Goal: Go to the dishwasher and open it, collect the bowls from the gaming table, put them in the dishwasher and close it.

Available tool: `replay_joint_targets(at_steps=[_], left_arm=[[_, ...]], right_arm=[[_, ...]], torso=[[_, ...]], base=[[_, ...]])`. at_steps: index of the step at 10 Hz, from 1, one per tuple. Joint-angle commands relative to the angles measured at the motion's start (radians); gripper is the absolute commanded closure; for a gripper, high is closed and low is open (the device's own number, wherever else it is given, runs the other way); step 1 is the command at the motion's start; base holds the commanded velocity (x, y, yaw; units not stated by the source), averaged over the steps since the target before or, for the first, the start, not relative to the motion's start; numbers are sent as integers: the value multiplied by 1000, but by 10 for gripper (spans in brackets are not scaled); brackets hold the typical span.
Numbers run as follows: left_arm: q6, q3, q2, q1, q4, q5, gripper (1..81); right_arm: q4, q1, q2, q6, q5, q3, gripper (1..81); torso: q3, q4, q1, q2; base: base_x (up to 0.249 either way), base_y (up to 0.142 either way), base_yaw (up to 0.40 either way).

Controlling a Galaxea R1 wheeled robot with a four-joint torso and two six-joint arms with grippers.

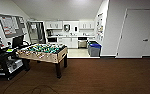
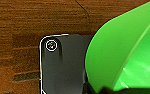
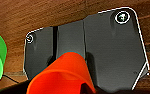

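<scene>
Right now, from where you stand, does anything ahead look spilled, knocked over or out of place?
Nothing stands out. The green-field foosball table stands level on the dark brown carpet, the blue-lidded grey bins are upright by the kitchen, and the stainless-steel dishwasher looks shut. Thin cables trail across the carpet near the desk.

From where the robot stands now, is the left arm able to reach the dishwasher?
Probably not. The dishwasher sits far off across the room in the kitchen, and the left claw seems occupied with a green bowl.

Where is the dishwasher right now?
In the head view the dishwasher sits far back in the kitchenette, under the counter, with white cabinets on its left and the blue-lidded bins in front to its right, beyond the table-football table.
</scene>
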Motion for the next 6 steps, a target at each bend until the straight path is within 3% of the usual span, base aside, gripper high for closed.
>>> replay_joint_targets(at_steps=[1, 6], left_arm=[[5, 4, -8, -62, 1, 48, 811], [6, 4, -5, -62, 6, 48, 811]], right_arm=[[-17, 56, 1, -4, -33, 4, 811], [-17, 54, 1, -4, -33, 4, 811]], torso=[[0, 0, 0, 0], [0, 0, -1, 0]], base=[[82, 0, 0], [109, 0, 0]])
